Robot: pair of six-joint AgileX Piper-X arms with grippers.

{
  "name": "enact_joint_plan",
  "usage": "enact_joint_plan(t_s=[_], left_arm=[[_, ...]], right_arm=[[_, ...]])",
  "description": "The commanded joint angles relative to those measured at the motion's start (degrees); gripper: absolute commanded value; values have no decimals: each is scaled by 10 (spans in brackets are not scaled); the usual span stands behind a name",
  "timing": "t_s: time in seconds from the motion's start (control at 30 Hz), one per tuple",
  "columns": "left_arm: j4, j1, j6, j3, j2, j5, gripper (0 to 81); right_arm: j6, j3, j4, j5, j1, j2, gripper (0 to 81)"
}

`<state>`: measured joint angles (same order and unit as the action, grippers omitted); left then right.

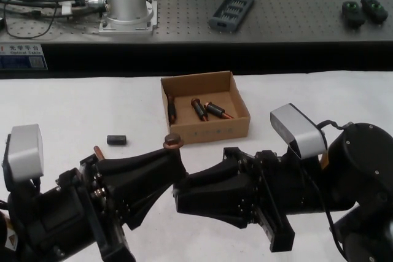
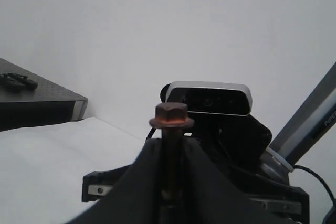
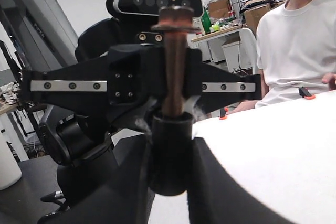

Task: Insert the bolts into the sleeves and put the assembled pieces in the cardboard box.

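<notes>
The bolt (image 3: 173, 61) is held upright, head uppermost, with the lower end of its shank met by the mouth of the sleeve (image 3: 171, 135). Most of the shank is seen bare above the sleeve, so the insertion is judged to be just begun, not finished. The bolt is clamped by the left gripper (image 2: 170, 153), whose fingers are closed onto the shank just below the head. The sleeve is gripped from both sides by the right gripper (image 3: 171, 161), whose fingers are drawn in tight against its black body. The two grippers are brought tip to tip above the bench (image 1: 61, 108), on the near side of the cardboard box (image 1: 209, 132).

Three assembled pieces (image 1: 198, 108) are seen lying inside the box, so that much of the task is taken as done. A loose sleeve (image 1: 116, 140) is left lying on the bench, well to the side of the box. A copper-coloured end just beside the left arm may be a second bolt (image 1: 97, 150), though too little of it is shown to be sure. What remains is judged to be seating this bolt fully, boxing the piece, and assembling and boxing the loose sleeve.
</notes>
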<state>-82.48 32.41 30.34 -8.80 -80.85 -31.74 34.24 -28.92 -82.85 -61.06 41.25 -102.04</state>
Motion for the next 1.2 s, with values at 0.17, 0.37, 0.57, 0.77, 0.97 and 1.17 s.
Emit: enact_joint_plan(t_s=[0.17,0.37,0.57,0.77,0.97,1.17], left_arm=[[28,3,-34,-2,2,15,6],[54,-5,-50,-41,2,15,6],[138,-21,-93,-102,1,15,6],[204,-42,-109,-140,-4,15,6],[218,-43,-102,-173,-45,7,6],[222,-43,-99,-187,-91,-3,6]], right_arm=[[-12,-6,-9,50,-12,5,66],[-50,-32,72,77,-41,5,66],[-50,-65,88,50,-68,5,66],[-56,-78,100,52,-99,5,66],[-88,-98,176,35,-106,5,66],[-112,-116,210,15,-106,5,66]])
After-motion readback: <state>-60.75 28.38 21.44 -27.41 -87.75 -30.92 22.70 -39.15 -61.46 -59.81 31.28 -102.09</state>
